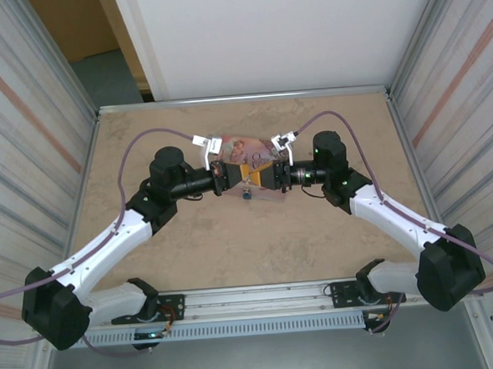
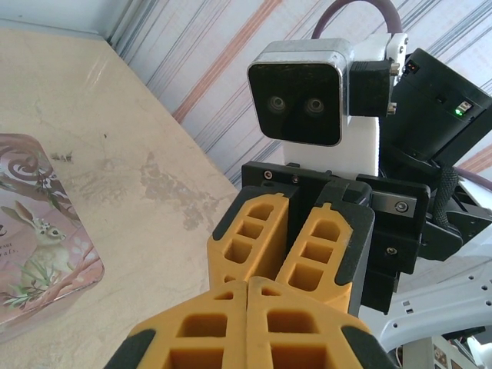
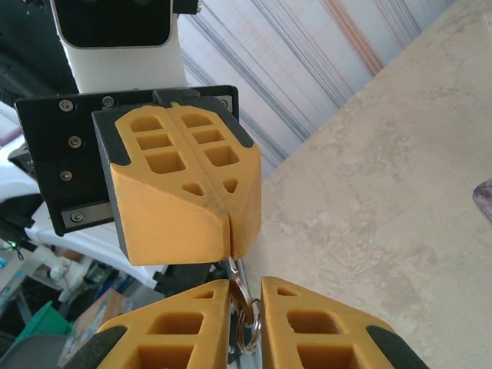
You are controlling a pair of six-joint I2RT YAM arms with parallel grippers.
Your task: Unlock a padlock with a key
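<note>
Both arms meet tip to tip above the middle of the table (image 1: pixel 234 252), over the near edge of a pink illustrated tin (image 2: pixel 34 231).

Left gripper (image 3: pixel 229 234): clenched, its yellow fingers pressed pad to pad. A thin silvery piece, apparently the key (image 3: pixel 234 269), sticks out of the seam at the fingertips. Only its end shows, so the identification is tentative.

Right gripper (image 3: pixel 246 300): it directly faces the left one, with the fingertips of the two nearly touching. Its fingers stand a narrow gap apart, and a small silvery ring (image 3: pixel 247 321) sits in that gap just below the key. It cannot be told whether the pads actually pinch the ring.

The padlock (image 1: pixel 247 194): in the overhead view it is a small blue speck just on the near side of where the two grippers meet, at the tin's near edge. It cannot be told whether it hangs or rests.
</note>
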